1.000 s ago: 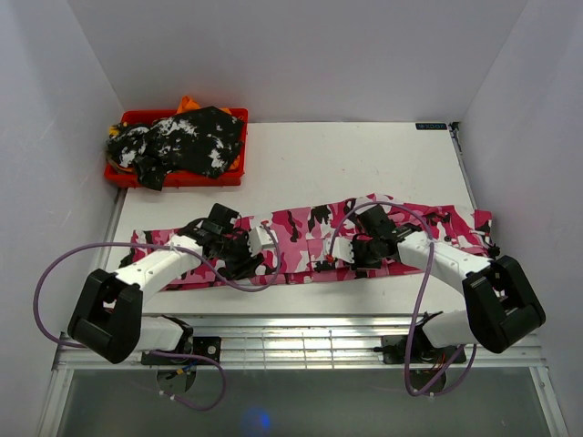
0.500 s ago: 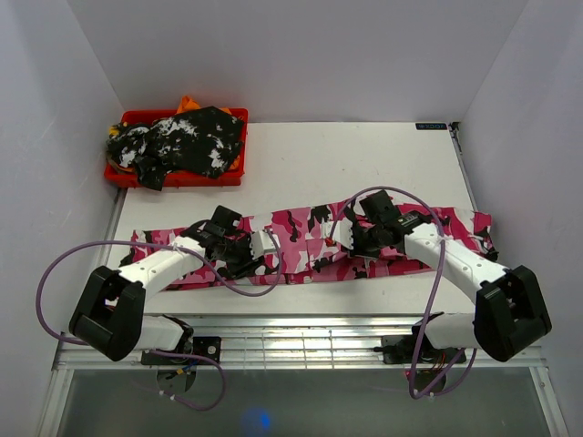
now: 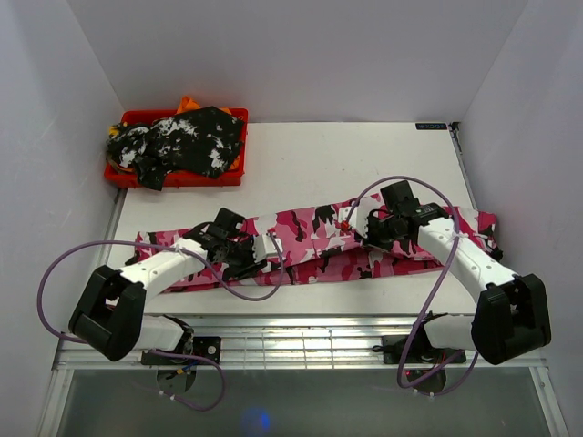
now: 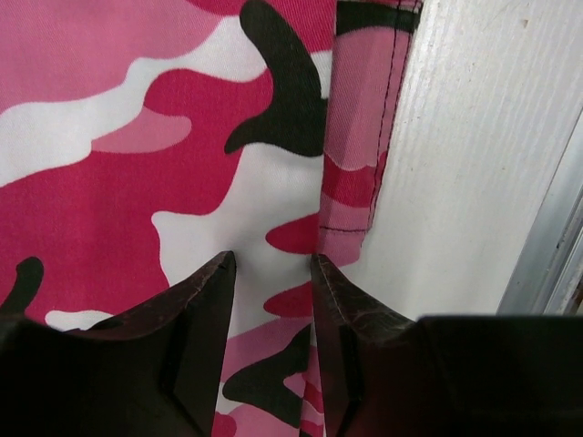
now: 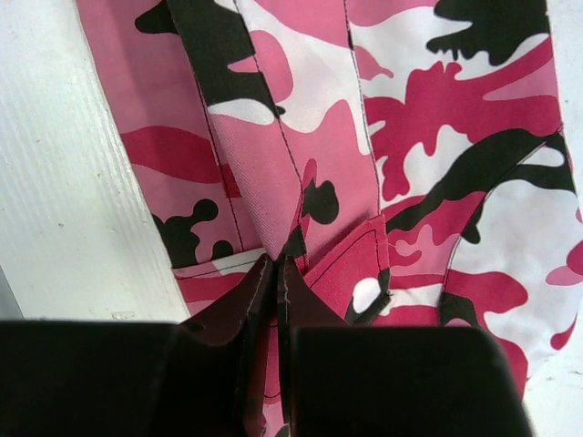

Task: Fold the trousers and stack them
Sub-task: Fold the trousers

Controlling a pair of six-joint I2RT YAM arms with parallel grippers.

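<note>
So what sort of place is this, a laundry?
Likely a robot test booth, not a laundry: plain walls box in a white table, and a left arm and right arm sit at its near edge, working on trousers.

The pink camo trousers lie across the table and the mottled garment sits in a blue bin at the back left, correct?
Not blue: the bin is red, as the top view shows. The trousers and garment are as said.

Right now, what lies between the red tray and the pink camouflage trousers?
Nothing: the top view shows only a bare strip of white table between the red tray and the pink camouflage trousers.
</note>
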